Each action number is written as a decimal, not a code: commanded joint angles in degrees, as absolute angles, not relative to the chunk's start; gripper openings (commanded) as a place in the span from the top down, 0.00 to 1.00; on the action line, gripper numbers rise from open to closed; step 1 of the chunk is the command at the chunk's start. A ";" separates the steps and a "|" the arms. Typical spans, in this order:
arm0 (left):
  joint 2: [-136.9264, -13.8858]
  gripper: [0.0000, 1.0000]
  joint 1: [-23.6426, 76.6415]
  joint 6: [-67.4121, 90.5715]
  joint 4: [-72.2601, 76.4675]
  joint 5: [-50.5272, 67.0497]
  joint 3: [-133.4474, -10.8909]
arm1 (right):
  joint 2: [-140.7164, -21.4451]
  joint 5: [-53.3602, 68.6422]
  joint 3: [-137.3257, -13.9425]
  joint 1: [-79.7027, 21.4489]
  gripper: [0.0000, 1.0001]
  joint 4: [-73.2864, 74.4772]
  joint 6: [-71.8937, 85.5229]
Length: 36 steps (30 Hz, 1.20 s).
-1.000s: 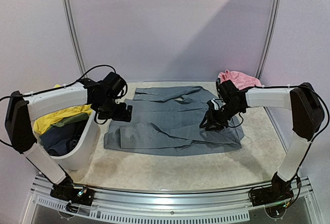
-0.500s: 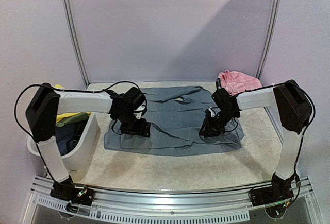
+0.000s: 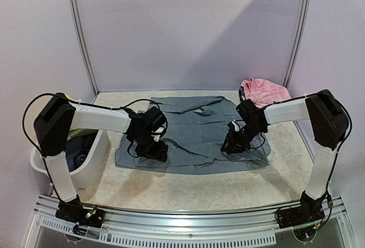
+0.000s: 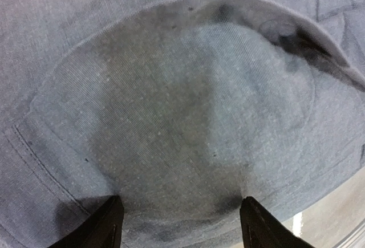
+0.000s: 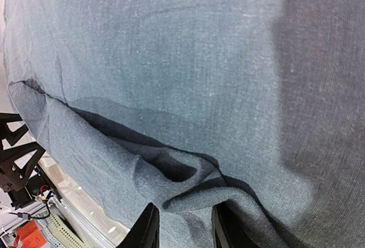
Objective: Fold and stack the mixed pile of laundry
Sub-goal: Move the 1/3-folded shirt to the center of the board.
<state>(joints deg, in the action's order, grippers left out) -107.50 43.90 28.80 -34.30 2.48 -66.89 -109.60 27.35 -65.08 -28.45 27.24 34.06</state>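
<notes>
A grey shirt (image 3: pixel 194 131) lies spread flat on the worktop (image 3: pixel 171 188): on its front half the left jaws stand partly open astride smooth cloth near its left side, and the right jaws are opening over a raised fold of it near its right side. At the left edge a white tub (image 3: pixel 91 165) holds dark clothes (image 3: pixel 77 151), and a pink piece (image 3: pixel 263 91) sits bunched in the far right corner

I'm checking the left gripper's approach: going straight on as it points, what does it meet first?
The shirt: the left gripper points down at it with open jaws, and cloth fills the wrist view just ahead. Depth is unclear; it may already touch.
</notes>
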 commanded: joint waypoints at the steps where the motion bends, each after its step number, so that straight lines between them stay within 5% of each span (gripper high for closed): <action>1: -105.01 0.30 48.86 32.69 -33.89 3.65 -61.77 | -108.45 21.77 -59.81 -28.69 0.68 33.91 32.80; 18: -94.33 0.30 65.06 41.08 -43.51 1.68 -56.70 | -92.56 20.30 -47.73 -28.78 0.66 43.82 34.42; 22: -90.38 0.28 65.57 39.44 -51.26 -1.82 -62.09 | -90.99 21.27 -52.96 -28.83 0.65 48.83 31.96; 28: -86.84 0.12 61.66 33.80 -60.53 -10.26 -71.68 | -91.23 20.58 -66.24 -28.73 0.61 56.30 26.55; 36: -84.49 0.00 51.56 27.32 -58.46 -21.88 -76.39 | -93.81 14.35 -80.31 -28.68 0.58 59.84 23.06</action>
<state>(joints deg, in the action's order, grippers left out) -85.41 56.73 31.99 -57.93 -14.39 -75.20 -92.71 19.44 -76.71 -28.49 56.14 25.63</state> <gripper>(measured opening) 0.992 0.407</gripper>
